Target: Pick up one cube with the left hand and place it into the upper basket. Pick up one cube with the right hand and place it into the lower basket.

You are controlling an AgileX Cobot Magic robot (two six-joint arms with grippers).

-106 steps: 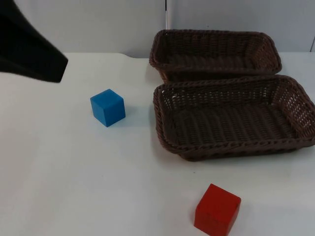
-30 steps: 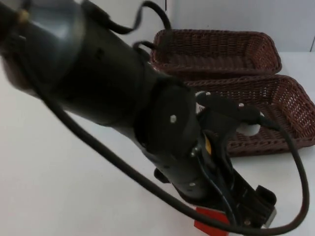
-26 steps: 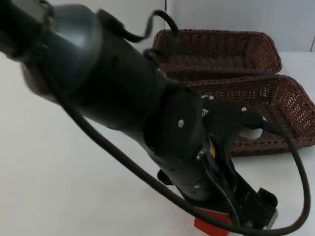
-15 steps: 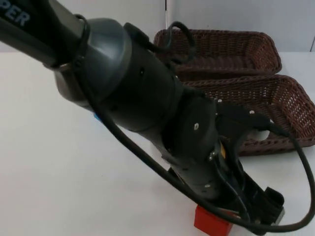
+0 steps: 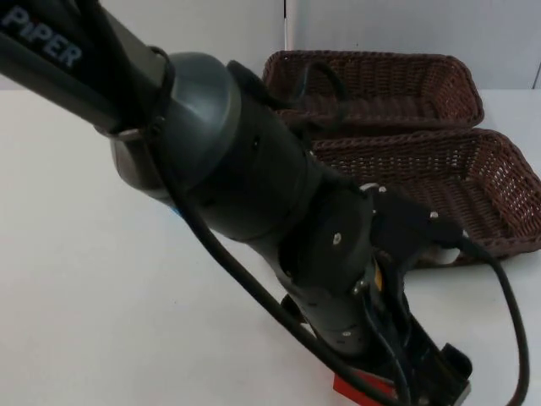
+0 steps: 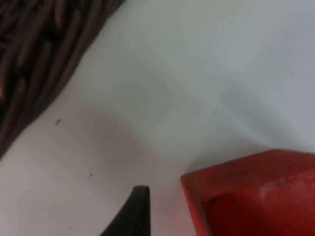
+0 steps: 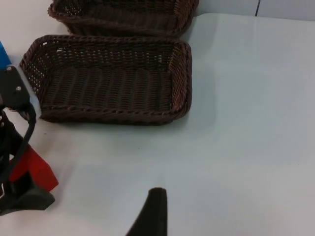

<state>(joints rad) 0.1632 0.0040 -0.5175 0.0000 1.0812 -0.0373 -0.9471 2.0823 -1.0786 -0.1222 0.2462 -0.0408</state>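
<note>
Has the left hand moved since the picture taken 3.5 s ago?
Yes. The left hand has come down past the lower basket to the red cube.

So the white table runs back to a grey partition wall. Sitting directly on it are two dark brown wicker baskets, right next to each other: the upper basket is against the wall and the lower basket is just in front of it. A red cube sits on the tabletop in front of the lower basket, apart from it. There's also a bit of a blue cube peeking out beside the baskets.
</note>
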